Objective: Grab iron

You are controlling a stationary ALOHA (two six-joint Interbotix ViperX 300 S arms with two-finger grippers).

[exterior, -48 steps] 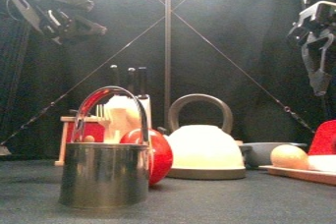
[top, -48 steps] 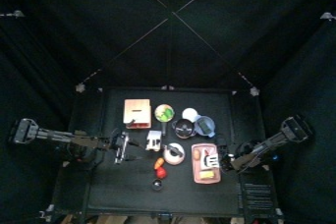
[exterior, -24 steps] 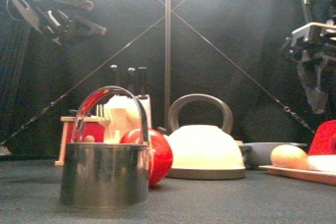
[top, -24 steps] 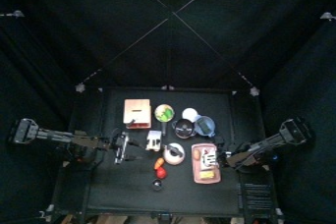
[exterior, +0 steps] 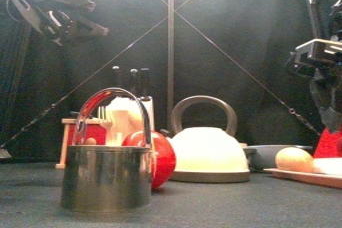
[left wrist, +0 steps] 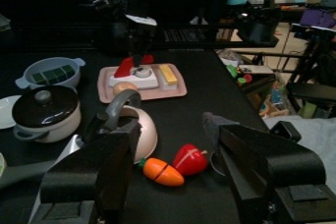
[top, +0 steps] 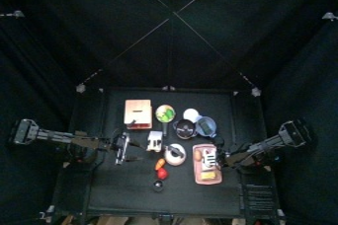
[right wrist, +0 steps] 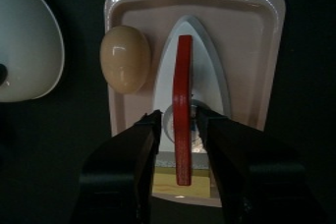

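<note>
I am holding my right fingers [right wrist: 125, 164] spread apart, and my right gripper [right wrist: 184, 120] is pointing down over the iron [right wrist: 184, 90]. One finger is hanging on each side of its red handle. I cannot tell whether either finger is touching the handle. The iron is lying flat on a pink tray [right wrist: 250, 31] near the table's front right corner, with its pointed nose aimed away from my fingers.

A tan egg [right wrist: 125, 59] is sitting on the same tray, just beside the iron's nose and clear of my fingers. A cream kettle [right wrist: 27, 41] is standing beyond the tray's edge on the egg's side. Nothing is standing between my fingers and the handle.

Across the table my left gripper [left wrist: 178, 169] is resting with its jaws wide open. It is pointing toward the cream kettle [left wrist: 125, 130], a carrot [left wrist: 164, 172] and a red pepper [left wrist: 194, 157].
</note>
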